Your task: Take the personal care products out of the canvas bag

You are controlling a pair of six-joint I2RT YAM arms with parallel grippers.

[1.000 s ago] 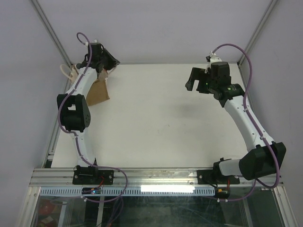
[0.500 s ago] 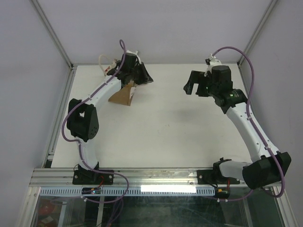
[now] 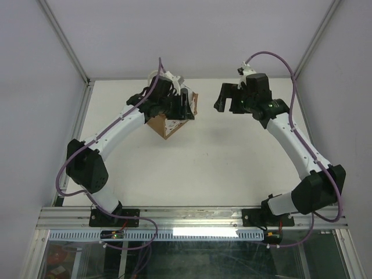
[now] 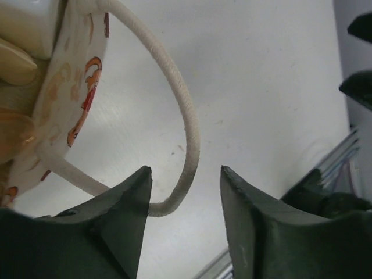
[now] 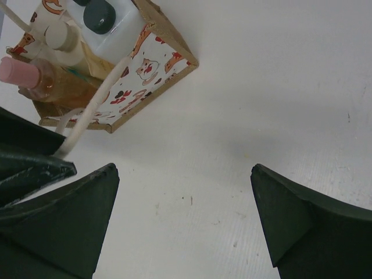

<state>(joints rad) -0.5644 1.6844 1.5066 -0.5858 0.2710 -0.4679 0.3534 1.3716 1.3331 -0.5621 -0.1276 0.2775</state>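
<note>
The canvas bag [image 3: 164, 125] stands at the far middle of the table, brown with one white side printed in red [image 5: 148, 72]. Inside it show an orange-pink bottle with a pink cap [image 5: 23, 74], a cream bottle [image 5: 61, 38] and a white bottle with a dark cap [image 5: 100, 17]. My left gripper [image 4: 186, 171] is open right above the bag's near right side. A pale handle loop [image 4: 189, 133] runs between its fingers and passes behind the left one. My right gripper [image 5: 183, 168] is open and empty over bare table, to the right of the bag [image 3: 224, 100].
Grey walls and metal frame posts [image 3: 64, 40] close in the table at the back and sides. An aluminium rail [image 3: 192, 216] runs along the near edge by the arm bases.
The left arm has swept from the far left corner to the far middle, and the bag has come along with it. The right gripper has shifted a little left toward the bag.
</note>
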